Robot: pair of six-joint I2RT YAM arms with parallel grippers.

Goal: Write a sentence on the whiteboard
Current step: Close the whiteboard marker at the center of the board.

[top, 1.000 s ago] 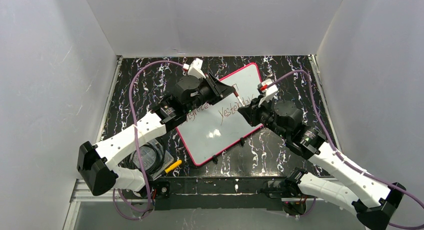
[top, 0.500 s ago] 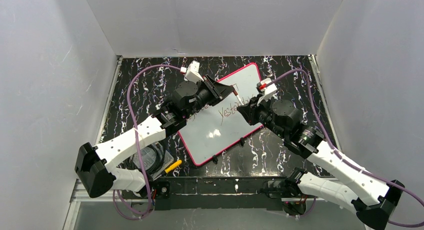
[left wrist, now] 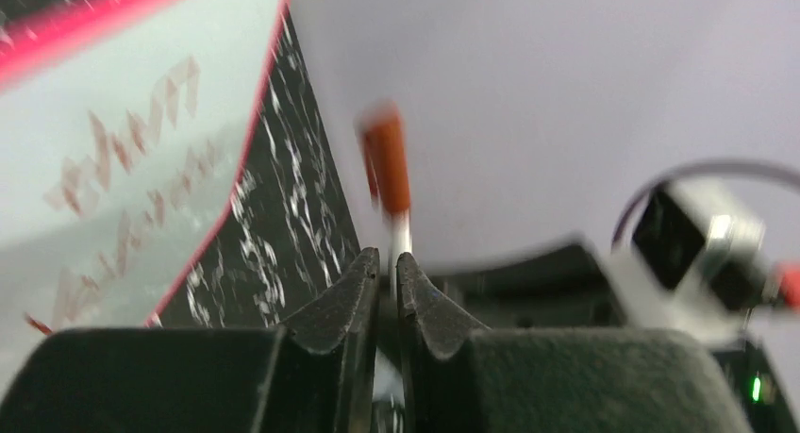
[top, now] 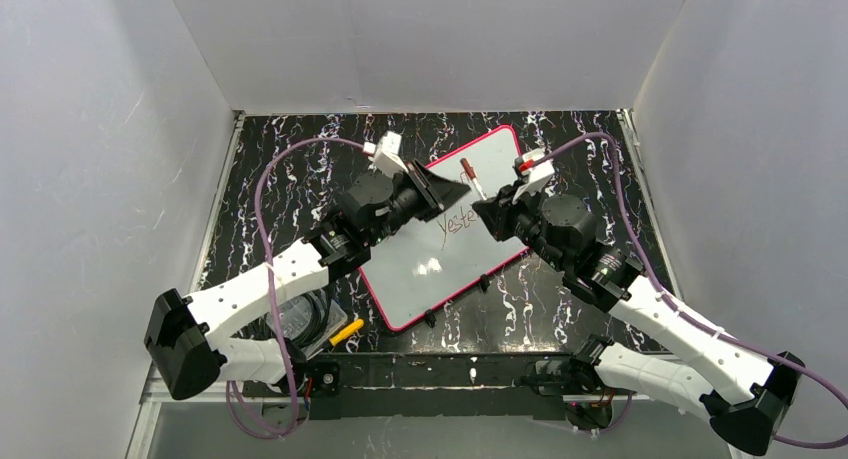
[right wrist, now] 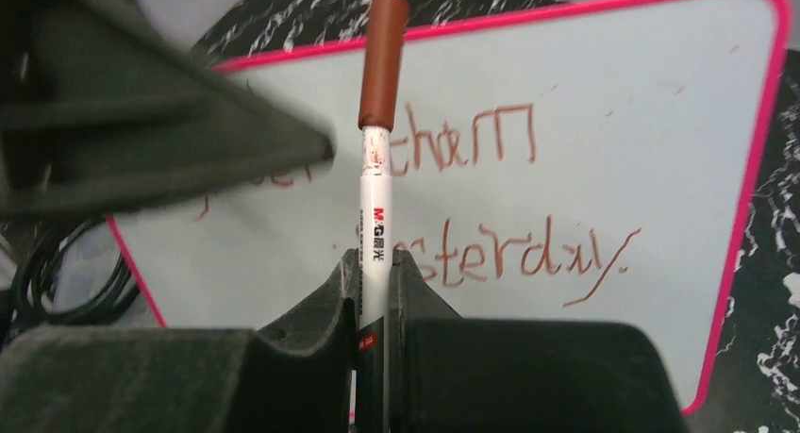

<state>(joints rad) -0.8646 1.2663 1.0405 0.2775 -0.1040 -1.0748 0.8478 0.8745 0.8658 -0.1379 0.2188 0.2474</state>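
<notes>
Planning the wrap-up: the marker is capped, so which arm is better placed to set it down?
Right, probably: the right gripper is shut on the marker over the whiteboard; the left gripper shows no clear hold.

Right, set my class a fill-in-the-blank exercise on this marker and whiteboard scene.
1. The marker is clamped in the ___ arm's jaws.
2. The brown cap is ___ the marker, not off.
3. On the whiteboard, the writing's top line ends with the word ___.
Missing words: right; on; than.
</notes>
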